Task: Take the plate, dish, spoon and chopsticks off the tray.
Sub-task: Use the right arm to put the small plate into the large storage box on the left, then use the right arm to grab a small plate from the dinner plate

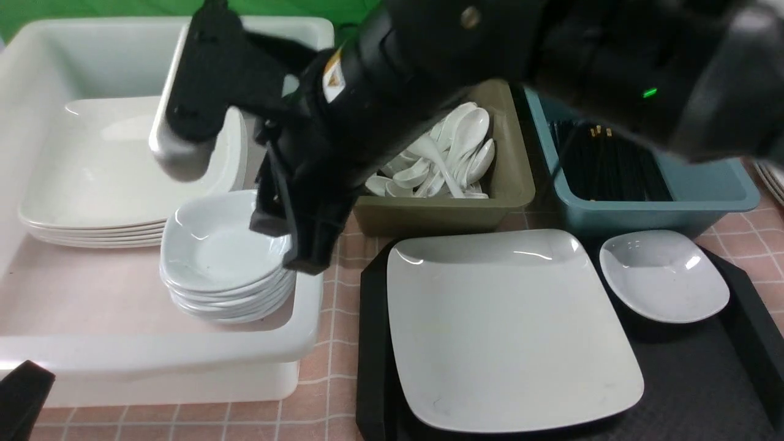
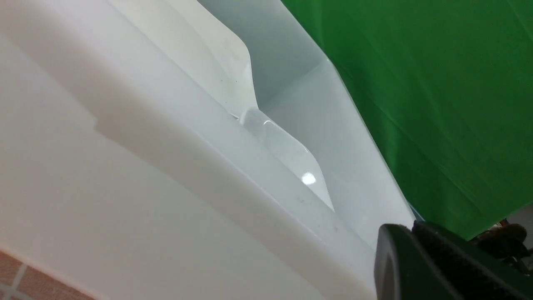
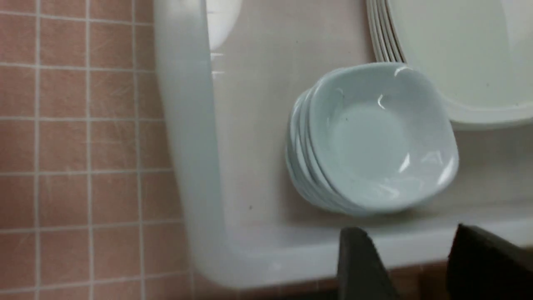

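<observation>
The right gripper (image 3: 406, 232) is hovering above the tub's (image 1: 184, 355) right rim, just beside the dish stack (image 1: 223, 263), its fingers spread wide and holding nothing. The left gripper (image 2: 410, 237) is sitting closed near the tub's outer wall, gripping nothing visible. The plate (image 1: 508, 331) is lying across the tray (image 1: 692, 380), and a dish (image 1: 664, 275) is resting at its far right corner.
</observation>
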Robot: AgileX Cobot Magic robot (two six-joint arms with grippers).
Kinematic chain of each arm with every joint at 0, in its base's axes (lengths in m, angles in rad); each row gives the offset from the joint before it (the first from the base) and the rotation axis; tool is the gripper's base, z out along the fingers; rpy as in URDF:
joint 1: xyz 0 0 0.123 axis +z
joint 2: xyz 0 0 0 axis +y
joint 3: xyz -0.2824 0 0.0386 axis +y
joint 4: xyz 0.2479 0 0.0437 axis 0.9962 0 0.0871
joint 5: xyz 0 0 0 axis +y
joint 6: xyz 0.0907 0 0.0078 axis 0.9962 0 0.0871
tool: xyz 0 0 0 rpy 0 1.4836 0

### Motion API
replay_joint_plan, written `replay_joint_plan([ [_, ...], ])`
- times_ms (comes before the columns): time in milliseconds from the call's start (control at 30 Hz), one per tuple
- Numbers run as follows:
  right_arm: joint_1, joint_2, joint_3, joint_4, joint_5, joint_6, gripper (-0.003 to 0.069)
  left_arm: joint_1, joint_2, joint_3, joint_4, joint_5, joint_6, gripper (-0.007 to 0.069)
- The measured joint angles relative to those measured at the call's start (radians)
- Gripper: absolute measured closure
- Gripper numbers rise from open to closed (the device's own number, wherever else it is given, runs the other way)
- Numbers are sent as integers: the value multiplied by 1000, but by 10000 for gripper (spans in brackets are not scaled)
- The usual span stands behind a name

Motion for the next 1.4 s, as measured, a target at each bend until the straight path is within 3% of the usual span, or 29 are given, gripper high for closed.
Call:
replay_joint_plan([
  [100, 0, -90, 0, -115, 152, 87, 442, 0, 0, 0, 1, 0, 0, 605],
  [133, 0, -96, 0, -125, 163, 93, 452, 0, 0, 0, 1, 0, 0, 605],
  [167, -3, -142, 3, -213, 208, 166, 528, 0, 0, 0, 3, 0, 0, 605],
  [233, -21, -196, 12, -273, 208, 261, 607, 0, 0, 0, 18, 1, 0, 605],
  [400, -156, -324, 119, -314, 208, 405, 629, 0, 0, 0, 30, 1, 0, 605],
  [700, -514, -430, 572, -304, 202, 475, 626, 0, 0, 0, 31, 8, 0, 605],
  [767, -561, -420, 671, -297, 198, 476, 613, 0, 0, 0, 31, 10, 0, 605],
  [867, -641, -374, 847, -262, 139, 481, 515, 0, 0, 0, 31, 16, 0, 605],
  [1000, -647, -315, 922, -213, -29, 479, 347, 0, 0, 0, 31, 17, 0, 605],
  [1033, -647, -312, 922, -212, -29, 477, 347, 0, 0, 0, 31, 17, 0, 605],
  [1067, -639, -289, 927, -210, -100, 463, 286, 0, 0, 0, 31, 17, 0, 605],
  [1133, -625, -257, 927, -211, -186, 403, 232, 0, 0, 0, 31, 18, 0, 605],
  [1233, -601, -218, 927, -236, -257, 311, 205, 0, 0, 0, 32, 21, 0, 605],
  [1400, -569, -141, 927, -435, -344, 276, 195, 0, 0, 0, 50, 25, 0, 605],
])
